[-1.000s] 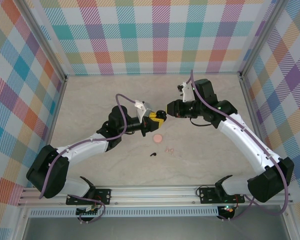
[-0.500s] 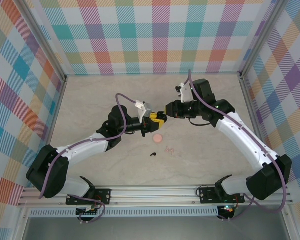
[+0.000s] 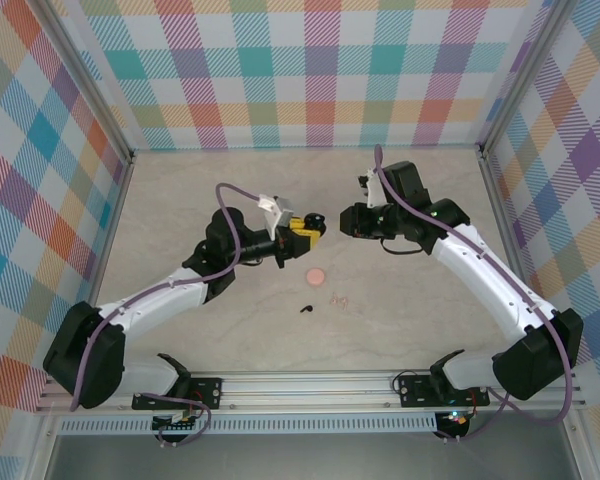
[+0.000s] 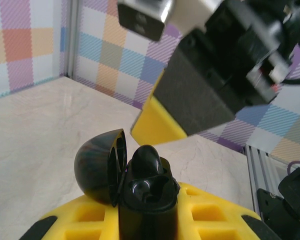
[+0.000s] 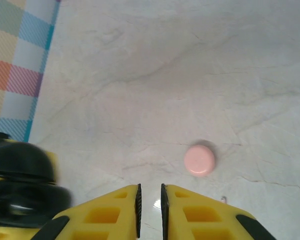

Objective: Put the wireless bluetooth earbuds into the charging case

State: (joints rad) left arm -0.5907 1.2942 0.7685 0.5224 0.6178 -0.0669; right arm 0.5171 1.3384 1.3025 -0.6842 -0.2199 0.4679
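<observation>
My left claw (image 3: 302,228) is clamped on the black case (image 4: 147,205), which stands upright between my yellow fingers (image 4: 215,212). Its lid (image 4: 97,165) is swung open toward 9 o'clock in my left wrist view. A glossy black lump (image 4: 147,159) rises from the case's well. It looks like a seated bud, though I cannot tell for certain.

From above, my right claw (image 3: 345,220) hangs at 3 o'clock of the left one, near it but apart, both over the middle of the table (image 3: 180,200). In my right wrist view its two fingers (image 5: 105,210) are drawn together with only a thin slit between them, and I see nothing in that slit. The black case and my left claw show as a dark blur at 9 o'clock there.

The pink case (image 3: 317,275) lies closed on the table at 5 o'clock of my left claw, and in the right wrist view it sits at 1 o'clock of my fingertips. A loose black bud (image 3: 306,309) lies on the table at 6 o'clock of the pink case, well apart from both claws. The pink buds (image 3: 338,298) lie close together at 4 o'clock of the pink case, and at 2 o'clock of the black bud.
</observation>
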